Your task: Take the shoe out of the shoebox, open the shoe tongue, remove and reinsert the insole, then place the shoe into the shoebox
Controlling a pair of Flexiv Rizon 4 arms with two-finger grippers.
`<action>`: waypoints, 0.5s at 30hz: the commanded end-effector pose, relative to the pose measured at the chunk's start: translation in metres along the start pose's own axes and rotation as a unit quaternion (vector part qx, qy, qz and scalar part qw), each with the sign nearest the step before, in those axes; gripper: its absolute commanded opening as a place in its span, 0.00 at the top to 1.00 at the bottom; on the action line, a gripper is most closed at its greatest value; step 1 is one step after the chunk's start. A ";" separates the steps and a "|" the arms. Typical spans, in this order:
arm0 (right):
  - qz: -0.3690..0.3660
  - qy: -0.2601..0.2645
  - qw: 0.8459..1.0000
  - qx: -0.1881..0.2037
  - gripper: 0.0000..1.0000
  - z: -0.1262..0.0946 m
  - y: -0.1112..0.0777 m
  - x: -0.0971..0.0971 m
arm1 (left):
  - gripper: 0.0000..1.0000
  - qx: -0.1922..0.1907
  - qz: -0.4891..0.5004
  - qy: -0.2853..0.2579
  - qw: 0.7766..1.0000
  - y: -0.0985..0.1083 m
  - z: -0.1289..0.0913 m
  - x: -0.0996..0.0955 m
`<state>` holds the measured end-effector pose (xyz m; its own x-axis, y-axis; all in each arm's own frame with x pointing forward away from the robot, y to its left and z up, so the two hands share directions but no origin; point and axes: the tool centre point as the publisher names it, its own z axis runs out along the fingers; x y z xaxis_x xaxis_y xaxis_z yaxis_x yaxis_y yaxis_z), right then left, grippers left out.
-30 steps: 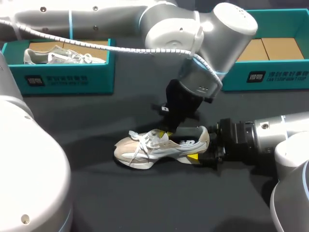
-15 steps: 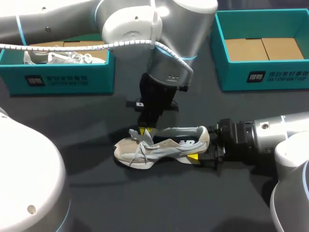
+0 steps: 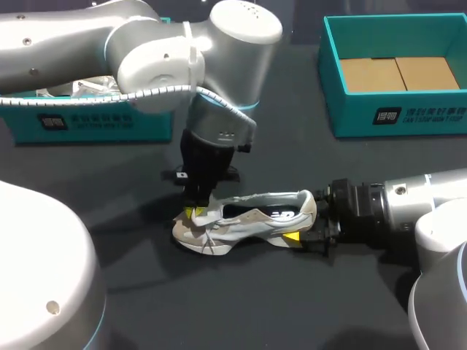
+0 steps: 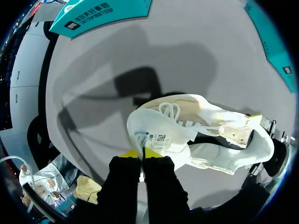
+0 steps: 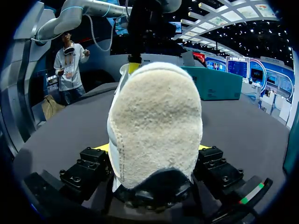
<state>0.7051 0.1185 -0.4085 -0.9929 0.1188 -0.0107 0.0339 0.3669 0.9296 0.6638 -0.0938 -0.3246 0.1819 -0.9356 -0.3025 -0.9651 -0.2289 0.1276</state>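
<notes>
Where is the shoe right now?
In the head view the shoe lies on the table, heel in the right gripper, tongue pinched by the left gripper.

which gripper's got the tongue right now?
The left gripper, coming down from above, is shut on the white tongue near the laces. The right gripper instead clamps the heel of the shoe from the side.

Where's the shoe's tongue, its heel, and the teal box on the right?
shoe tongue (image 4: 161,135): left wrist view, its white inner face.
heel (image 5: 156,121): right wrist view, its fuzzy back.
teal box (image 3: 394,117): head view, its front wall.
</notes>
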 end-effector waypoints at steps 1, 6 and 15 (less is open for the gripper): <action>0.000 0.000 1.000 0.002 1.00 -0.001 -0.002 0.000 | 1.00 -0.004 -0.002 -0.005 1.000 -0.005 0.012 -0.004; 0.000 0.000 1.000 0.002 1.00 -0.001 -0.002 0.000 | 1.00 -0.006 -0.003 -0.015 1.000 -0.010 0.022 -0.010; 0.000 0.000 1.000 0.002 1.00 -0.001 -0.002 0.000 | 1.00 -0.011 -0.005 -0.032 0.999 -0.018 0.033 -0.020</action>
<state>0.7049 0.1205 -0.4064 -0.9930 0.1179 -0.0104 0.0337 0.3660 0.9300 0.6689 -0.0702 -0.3471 0.1787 -0.9163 -0.3585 -0.9604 -0.2417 0.1388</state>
